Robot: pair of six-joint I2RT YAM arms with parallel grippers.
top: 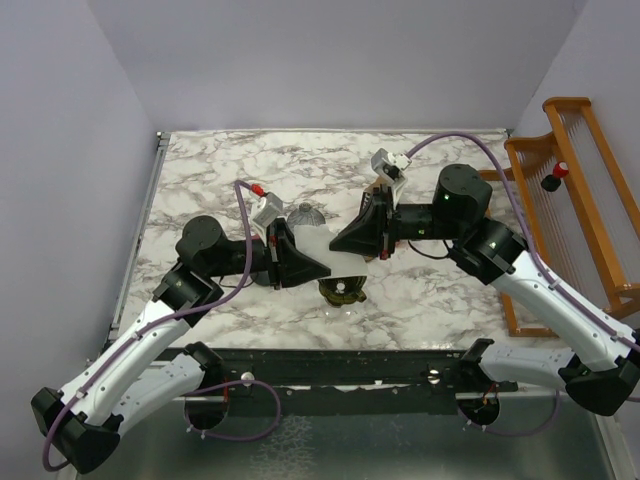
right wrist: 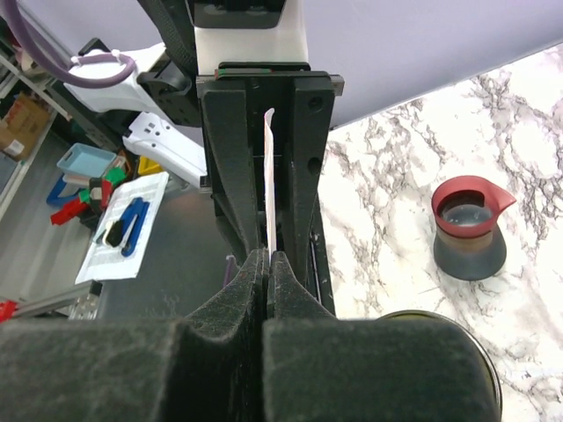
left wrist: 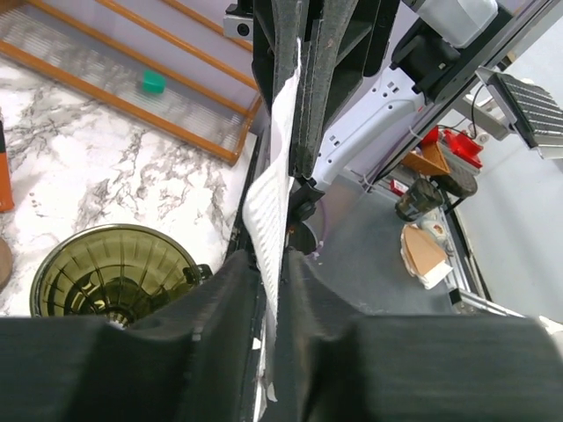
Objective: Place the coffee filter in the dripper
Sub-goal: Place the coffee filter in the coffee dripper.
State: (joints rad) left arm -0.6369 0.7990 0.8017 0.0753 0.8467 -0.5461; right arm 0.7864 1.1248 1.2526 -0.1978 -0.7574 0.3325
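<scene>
The coffee filter (top: 328,240), thin white paper, hangs in the air between my two grippers, which face each other. My left gripper (top: 308,262) is closing on its left edge. My right gripper (top: 347,238) is shut on its right edge. In the left wrist view the filter (left wrist: 268,207) shows edge-on, running from my left gripper (left wrist: 273,264) up into the right one (left wrist: 303,97). In the right wrist view the filter (right wrist: 270,176) stands edge-on above my right gripper (right wrist: 267,257). The olive see-through dripper (top: 340,291) stands on the table just below and in front of the filter; it also shows in the left wrist view (left wrist: 110,272).
A grey pitcher with a red rim (right wrist: 469,227) stands on the marble table (top: 230,180) beneath my left gripper. A wooden rack (top: 585,210) stands off the table's right edge with a small red-and-black item (top: 553,177) on it.
</scene>
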